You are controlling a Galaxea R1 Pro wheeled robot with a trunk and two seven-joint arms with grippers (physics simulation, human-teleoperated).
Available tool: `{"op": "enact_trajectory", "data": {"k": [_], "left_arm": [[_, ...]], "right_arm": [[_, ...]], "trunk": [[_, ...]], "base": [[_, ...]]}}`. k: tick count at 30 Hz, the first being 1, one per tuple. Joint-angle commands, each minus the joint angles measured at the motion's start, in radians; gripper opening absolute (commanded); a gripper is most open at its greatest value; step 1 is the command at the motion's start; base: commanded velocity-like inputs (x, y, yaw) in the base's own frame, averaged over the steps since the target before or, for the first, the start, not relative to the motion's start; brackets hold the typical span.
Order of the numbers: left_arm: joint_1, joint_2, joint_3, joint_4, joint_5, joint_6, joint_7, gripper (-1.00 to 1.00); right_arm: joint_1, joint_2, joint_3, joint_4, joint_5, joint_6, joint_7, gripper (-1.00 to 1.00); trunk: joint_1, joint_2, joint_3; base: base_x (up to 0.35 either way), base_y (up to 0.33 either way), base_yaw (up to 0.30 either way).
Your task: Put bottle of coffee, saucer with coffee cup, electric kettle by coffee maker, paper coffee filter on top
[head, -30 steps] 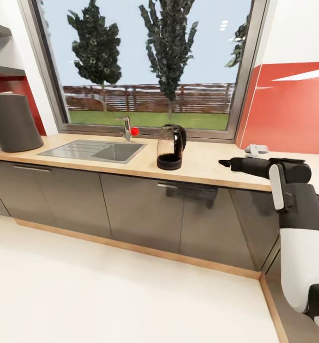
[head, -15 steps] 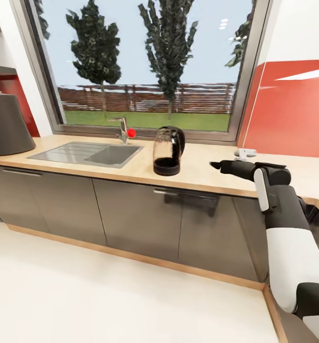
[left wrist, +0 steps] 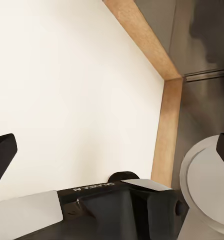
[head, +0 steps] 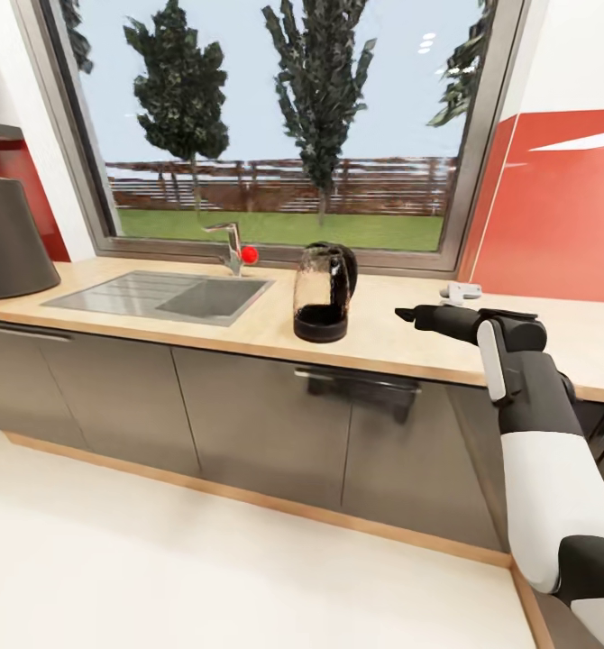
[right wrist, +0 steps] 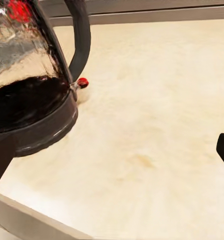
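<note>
Glassy, one electric kettle (head: 324, 292) stands near one sink.

right arm (head: 518, 379) extended forward | jaws parted, empty | left jaws parted

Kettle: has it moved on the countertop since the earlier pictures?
No. The kettle stands at the same spot, just right of the sink; only the camera has shifted.

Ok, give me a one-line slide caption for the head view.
Right end effector reaches over the kitchen countertop toward the electric kettle beside the sink.
</note>
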Motion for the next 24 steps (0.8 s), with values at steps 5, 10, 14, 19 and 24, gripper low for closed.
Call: {"op": "enact_trajectory", "data": {"k": [5, 10, 14, 19, 24], "left_arm": [[-0.001, 0.000, 0.002, 0.001, -0.002, -0.006, -0.002, 1.00], [-0.001, 0.000, 0.002, 0.001, -0.002, -0.006, -0.002, 1.00], [-0.001, 0.000, 0.002, 0.001, -0.002, -0.006, -0.002, 1.00], [-0.001, 0.000, 0.002, 0.000, -0.002, -0.006, -0.002, 1.00], [-0.001, 0.000, 0.002, 0.001, -0.002, -0.006, -0.002, 1.00]], "right_arm": [[-0.001, 0.000, -0.001, -0.001, -0.004, 0.006, 0.001, 1.00], [0.002, 0.000, -0.001, 0.000, -0.005, 0.006, 0.001, 1.00], [0.002, 0.000, -0.001, 0.000, -0.005, 0.005, 0.001, 1.00], [0.002, 0.001, 0.002, -0.001, -0.006, 0.005, 0.002, 1.00], [0.002, 0.001, 0.002, -0.001, -0.007, 0.005, 0.002, 1.00]], "trunk": [[0.000, 0.000, -0.001], [0.000, 0.000, -0.001], [0.000, 0.000, -0.001], [0.000, 0.000, -0.001], [0.000, 0.000, -0.001]], "base": [[0.172, -0.017, 0.000], [0.135, -0.002, 0.000], [0.063, 0.000, 0.000], [0.153, 0.000, 0.000], [0.126, 0.000, 0.000]]}}
